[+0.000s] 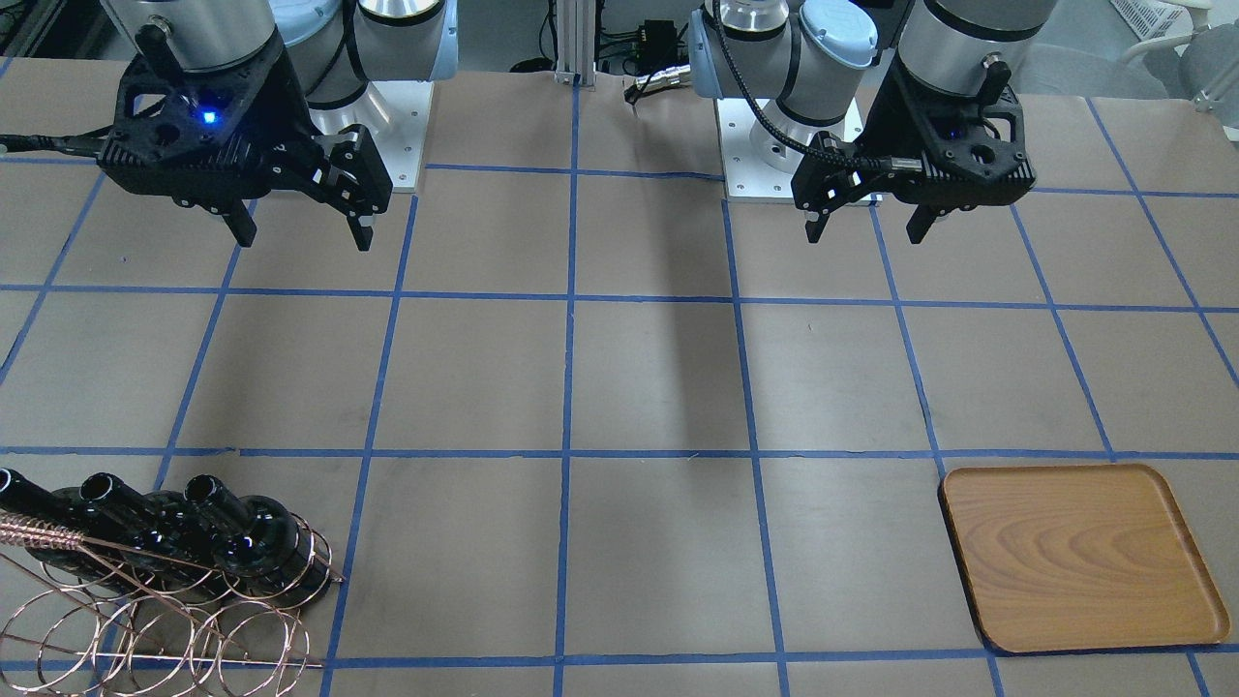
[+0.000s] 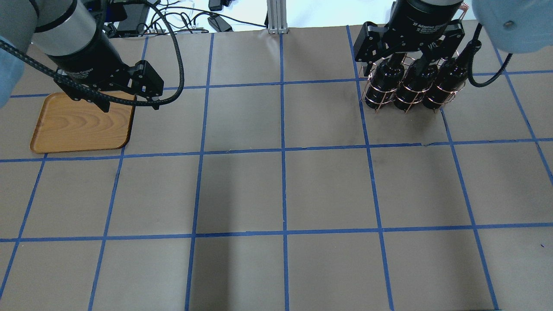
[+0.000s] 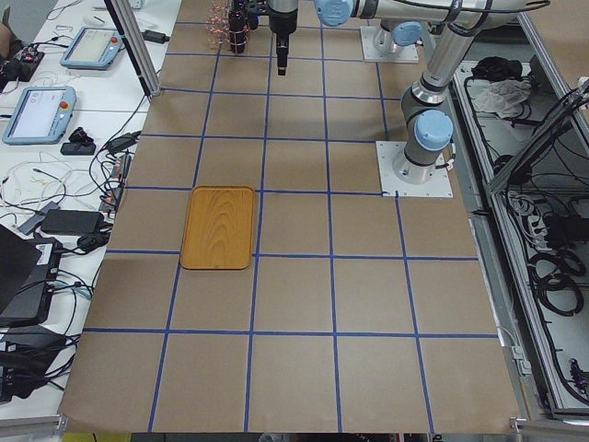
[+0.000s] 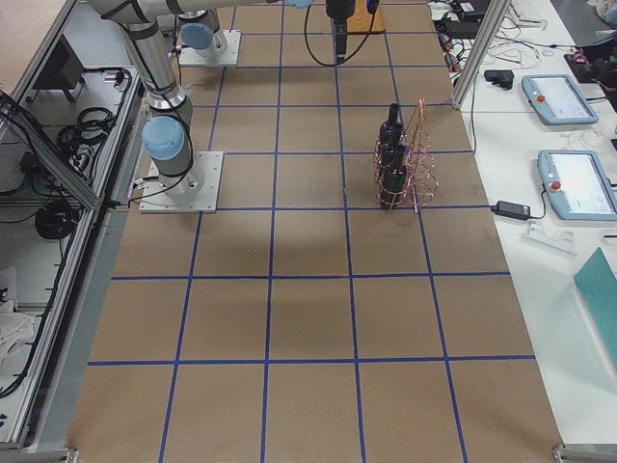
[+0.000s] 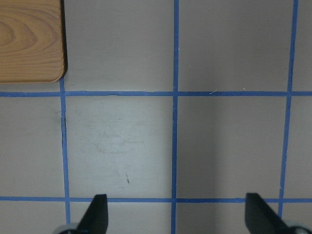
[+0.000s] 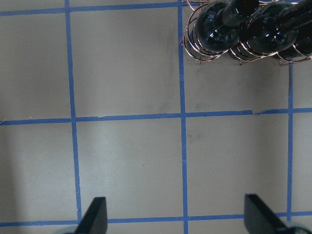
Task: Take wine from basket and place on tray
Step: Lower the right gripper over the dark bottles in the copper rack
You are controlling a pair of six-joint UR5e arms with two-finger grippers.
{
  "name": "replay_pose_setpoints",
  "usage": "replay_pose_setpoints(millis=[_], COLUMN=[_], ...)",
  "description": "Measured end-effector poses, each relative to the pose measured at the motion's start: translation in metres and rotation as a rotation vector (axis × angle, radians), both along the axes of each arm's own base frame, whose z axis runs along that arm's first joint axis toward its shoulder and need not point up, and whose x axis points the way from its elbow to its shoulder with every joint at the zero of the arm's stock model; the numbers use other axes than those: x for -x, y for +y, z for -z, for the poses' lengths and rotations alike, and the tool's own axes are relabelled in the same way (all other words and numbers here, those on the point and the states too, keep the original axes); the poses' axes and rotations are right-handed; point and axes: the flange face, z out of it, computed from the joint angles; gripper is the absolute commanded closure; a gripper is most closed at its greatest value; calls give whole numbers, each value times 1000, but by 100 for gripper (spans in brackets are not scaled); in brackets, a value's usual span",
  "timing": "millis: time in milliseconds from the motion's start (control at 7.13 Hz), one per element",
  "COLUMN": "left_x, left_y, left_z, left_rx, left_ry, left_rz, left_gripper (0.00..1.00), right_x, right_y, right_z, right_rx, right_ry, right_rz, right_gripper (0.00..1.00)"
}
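On the table (image 2: 324, 185), blue tape grid (image 2: 284, 190).

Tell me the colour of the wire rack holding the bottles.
The rack is copper-coloured; the front-facing view shows it best.

Blue tape lines (image 2: 283, 172) grid the brown table (image 2: 328, 185). At its far edge stand a metal post (image 2: 273, 17) and tangled cables (image 2: 181, 19). Two handheld screens (image 3: 39, 110) lie on a side bench (image 3: 92, 101).
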Motion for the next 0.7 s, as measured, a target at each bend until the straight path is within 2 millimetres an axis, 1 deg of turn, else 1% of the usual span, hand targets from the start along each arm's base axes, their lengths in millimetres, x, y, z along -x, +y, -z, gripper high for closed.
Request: replay_pose_setpoints(millis=[561, 701], left_x=[0, 0], left_y=[-1, -1], left_z=[0, 1], left_rx=[0, 0], left_ry=[-1, -1], left_rz=[0, 0], left_gripper=[0, 0], right_x=[1, 4], right_y=[-1, -5], right_z=[1, 3], right_rx=[-3, -4], right_ry=[5, 19], right_rz=[-4, -8], right_gripper=[0, 0])
